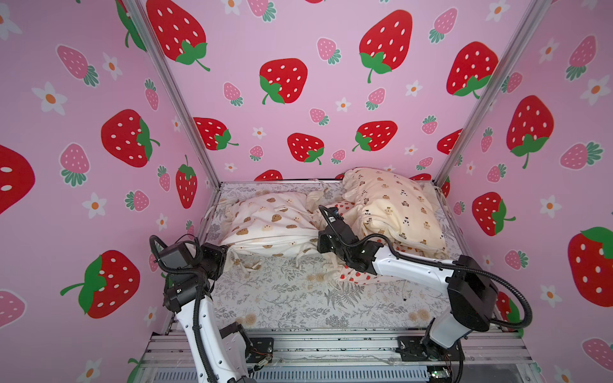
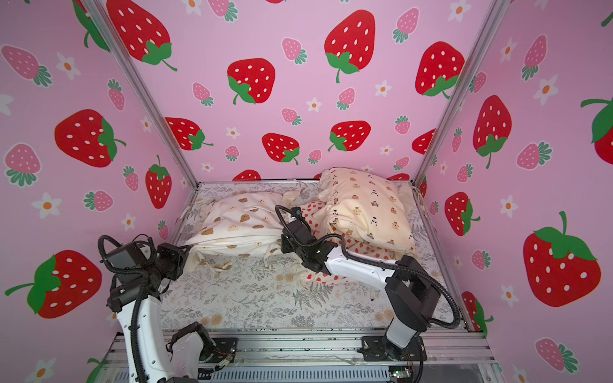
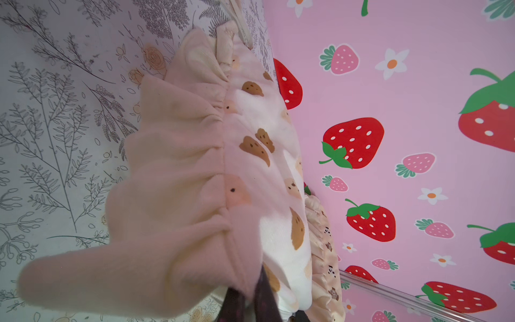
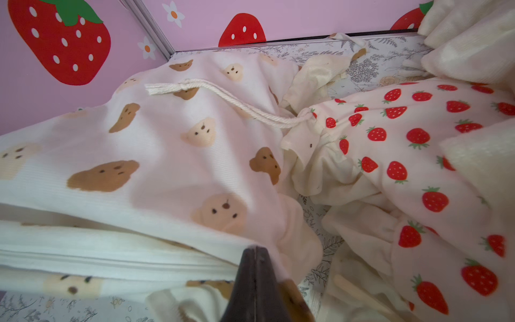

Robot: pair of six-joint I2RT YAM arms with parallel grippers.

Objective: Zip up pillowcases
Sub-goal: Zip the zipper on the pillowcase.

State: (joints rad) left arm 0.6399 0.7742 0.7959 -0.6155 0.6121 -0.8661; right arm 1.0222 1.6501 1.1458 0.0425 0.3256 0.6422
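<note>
The white pillowcase with brown bear blobs (image 1: pixel 268 225) (image 2: pixel 238 225) lies at the left rear. My left gripper (image 1: pixel 228 254) (image 2: pixel 187 252) (image 3: pixel 250 298) is shut on the frill at its front left corner. My right gripper (image 1: pixel 321 247) (image 2: pixel 283 246) (image 4: pixel 255 251) is shut, its tips pressed together against the fabric where the zip seam (image 4: pixel 111 259) ends at the front right corner; nothing shows between them. The cream pillowcase with tiny bears and pandas (image 1: pixel 394 205) (image 2: pixel 368 205) lies on the strawberry pillowcase (image 1: pixel 351 275) (image 4: pixel 418 139) at the right rear.
A grey fern-print sheet (image 1: pixel 298 298) covers the table. Pink strawberry walls with metal corner posts (image 1: pixel 185 109) close in the left, back and right. A white cord (image 4: pixel 237 103) lies across the bear pillowcase. A metal rail (image 1: pixel 331 345) runs along the front edge.
</note>
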